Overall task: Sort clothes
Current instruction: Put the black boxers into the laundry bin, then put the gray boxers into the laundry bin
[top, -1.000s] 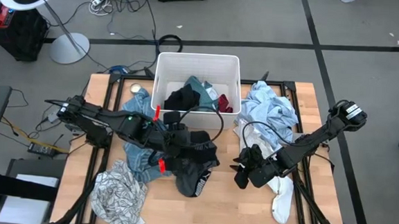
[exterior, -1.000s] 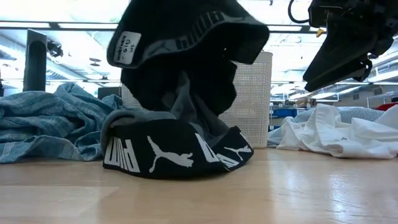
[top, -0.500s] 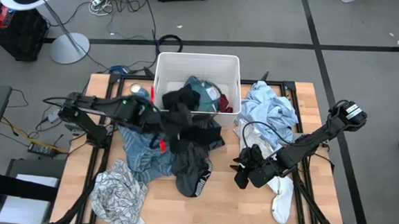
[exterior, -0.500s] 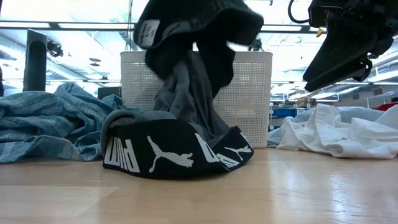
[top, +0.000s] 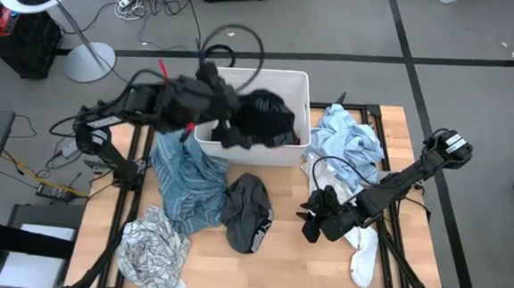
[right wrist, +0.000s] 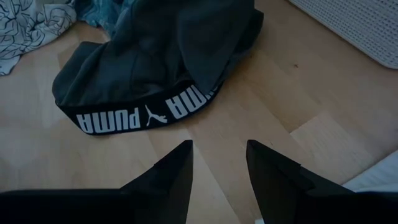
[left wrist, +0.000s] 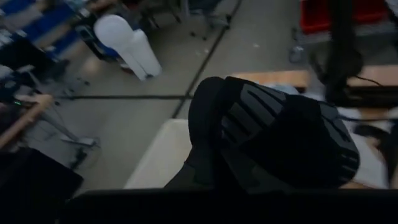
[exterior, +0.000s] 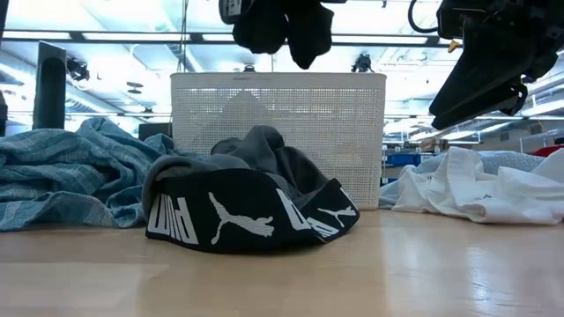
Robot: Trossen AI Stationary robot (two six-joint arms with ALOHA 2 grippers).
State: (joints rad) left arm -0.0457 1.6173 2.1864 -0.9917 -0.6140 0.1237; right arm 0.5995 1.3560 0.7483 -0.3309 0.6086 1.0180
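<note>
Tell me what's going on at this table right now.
The robot is sorting clothes. The left gripper holds a black garment in the air over the white tub at the back of the table. The right gripper hovers open near the table's front right, holding nothing. On the table lie grey Puma shorts, a blue shirt, a patterned top, and a light pile on the right.
</note>
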